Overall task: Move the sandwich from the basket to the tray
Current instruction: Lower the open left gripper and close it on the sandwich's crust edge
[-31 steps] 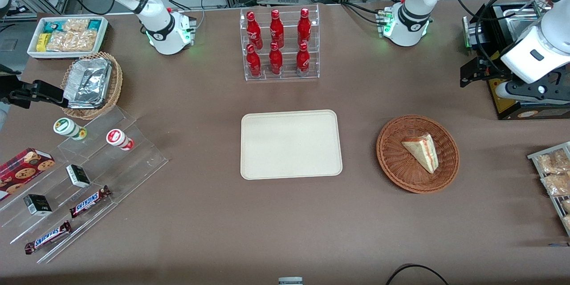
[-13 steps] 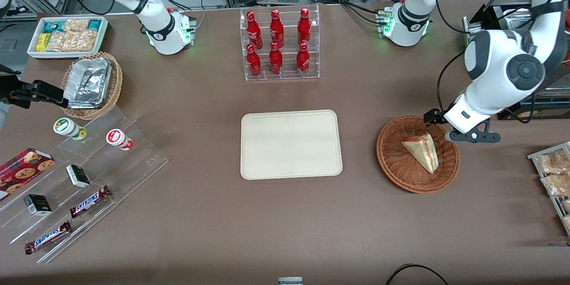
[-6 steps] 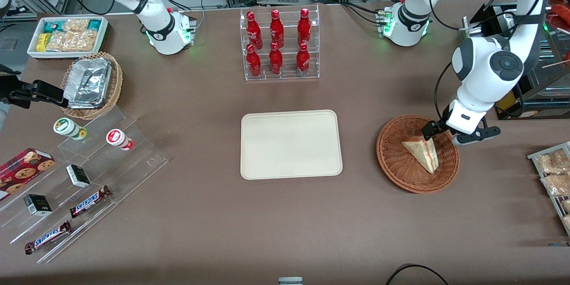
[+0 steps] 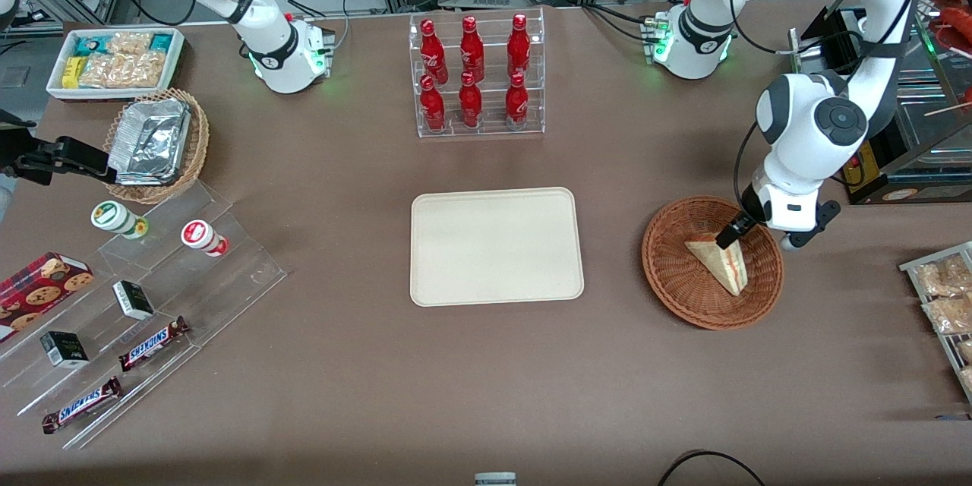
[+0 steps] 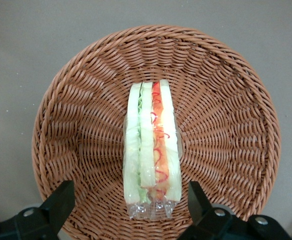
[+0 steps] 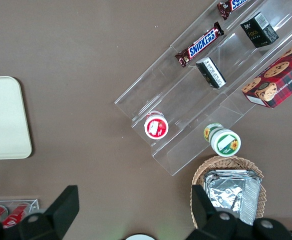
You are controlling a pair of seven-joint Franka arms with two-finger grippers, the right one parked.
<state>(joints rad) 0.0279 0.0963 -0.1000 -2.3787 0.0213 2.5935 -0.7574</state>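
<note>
The sandwich [image 4: 720,258], a plastic-wrapped wedge of white bread with green and red-orange stripes, lies in the round reddish-brown basket [image 4: 672,273]. In the left wrist view the sandwich [image 5: 151,150] rests cut edge up in the middle of the basket [image 5: 75,115]. My left gripper [image 4: 759,237] hangs above the sandwich in the basket. It is open, and its fingers [image 5: 60,200] stand wide apart above the sandwich's wrapped end without touching it. The cream tray [image 4: 495,245] lies bare at the table's middle, beside the basket toward the parked arm's end.
A clear rack of red bottles [image 4: 474,76] stands farther from the front camera than the tray. A black box [image 4: 873,175] and a wire rack of snack packets [image 4: 945,296] sit near the basket at the working arm's end. Acrylic steps with candy bars [image 4: 152,342] are at the parked arm's end.
The left arm swung in from the working arm's end of the table, turned and came down over the basket. Its open fingers are still above the sandwich. The sandwich has not moved.
</note>
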